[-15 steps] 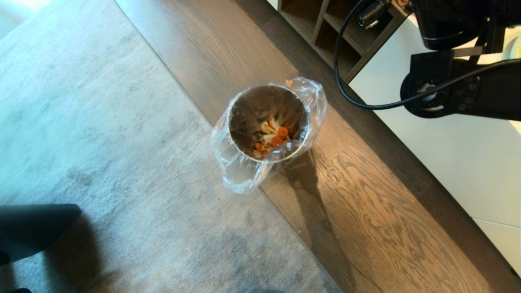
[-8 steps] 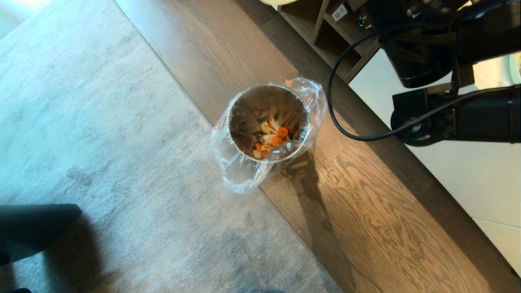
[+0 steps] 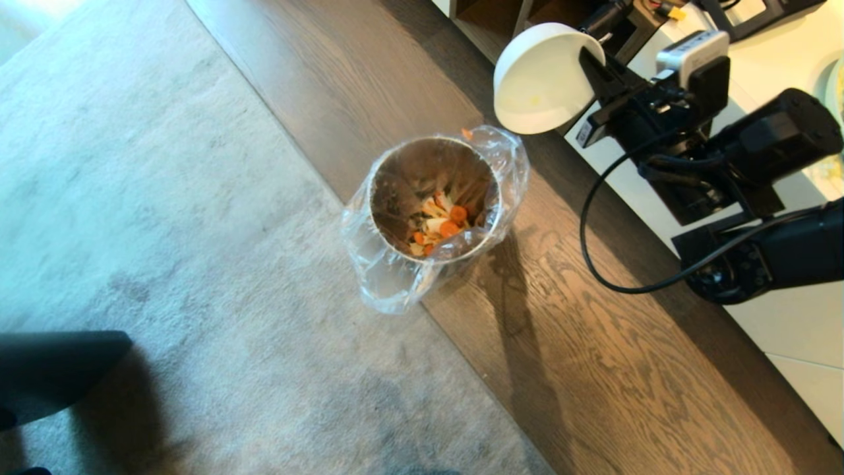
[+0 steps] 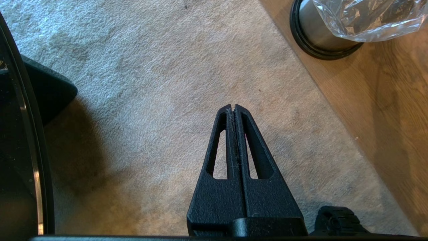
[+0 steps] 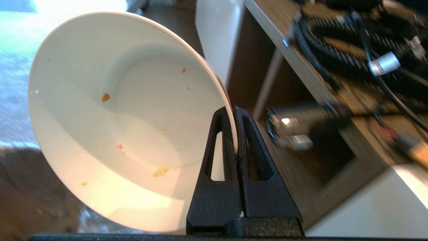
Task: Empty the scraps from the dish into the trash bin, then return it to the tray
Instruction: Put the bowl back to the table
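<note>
The dish (image 3: pixel 539 78), a glossy white bowl, hangs tipped on its side up and to the right of the trash bin (image 3: pixel 403 173), in front of a wooden shelf. My right gripper (image 3: pixel 591 61) is shut on its rim. In the right wrist view the dish (image 5: pixel 127 120) holds only a few crumbs, and the right gripper (image 5: pixel 234 110) pinches its edge. The scraps (image 3: pixel 440 223), carrot slices and pale sticks, lie at the bottom of the lined steel bin. My left gripper (image 4: pixel 234 107) is shut and empty over the carpet, near the bin's base (image 4: pixel 314 38). The tray is out of view.
The bin stands where the grey carpet (image 3: pixel 165 198) meets the wooden floor (image 3: pixel 593 343). An open wooden shelf unit (image 3: pixel 501 33) and a white cabinet top (image 3: pixel 778 316) lie to the right. A black cable (image 3: pixel 593 257) loops off the right arm. A dark shape (image 3: pixel 53 369) sits at the lower left.
The right arm has swung and its wrist has turned. The dish, only a sliver at the top edge half a second ago, has come down and right into full view. The bin and left arm are unchanged.
</note>
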You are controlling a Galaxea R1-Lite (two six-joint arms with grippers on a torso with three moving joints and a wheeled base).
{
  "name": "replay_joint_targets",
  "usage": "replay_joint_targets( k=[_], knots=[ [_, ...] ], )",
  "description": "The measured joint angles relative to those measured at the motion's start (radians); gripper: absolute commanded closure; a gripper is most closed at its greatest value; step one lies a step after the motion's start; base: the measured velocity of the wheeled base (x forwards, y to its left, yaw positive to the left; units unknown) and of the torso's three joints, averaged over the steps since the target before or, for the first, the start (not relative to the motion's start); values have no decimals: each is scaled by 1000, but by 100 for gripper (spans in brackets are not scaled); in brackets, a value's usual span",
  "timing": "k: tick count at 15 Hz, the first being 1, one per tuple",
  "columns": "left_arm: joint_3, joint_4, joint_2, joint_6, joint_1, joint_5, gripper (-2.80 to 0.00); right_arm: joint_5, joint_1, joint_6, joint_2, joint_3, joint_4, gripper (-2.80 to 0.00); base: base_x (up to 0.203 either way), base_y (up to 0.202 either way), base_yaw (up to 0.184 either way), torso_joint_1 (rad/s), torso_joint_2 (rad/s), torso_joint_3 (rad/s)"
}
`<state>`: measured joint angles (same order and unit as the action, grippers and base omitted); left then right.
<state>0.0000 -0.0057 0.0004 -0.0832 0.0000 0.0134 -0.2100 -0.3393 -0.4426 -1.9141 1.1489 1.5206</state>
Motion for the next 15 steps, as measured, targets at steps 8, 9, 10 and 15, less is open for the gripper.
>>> replay_joint_targets(
  k=[8,9,10,15],
  knots=[
    [0,0,0,0,0,0,0,72,67,3,113,-181,-65,0,0,0,0,0,0,0],
    [0,0,0,-1,0,0,0,85,67,3,130,-211,-83,0,0,0,0,0,0,0],
    [0,0,0,-1,0,0,0,107,67,3,148,-249,-91,0,0,0,0,0,0,0],
    [0,0,0,0,0,0,0,261,79,8,248,-532,-72,0,0,0,0,0,0,0]
  ],
)
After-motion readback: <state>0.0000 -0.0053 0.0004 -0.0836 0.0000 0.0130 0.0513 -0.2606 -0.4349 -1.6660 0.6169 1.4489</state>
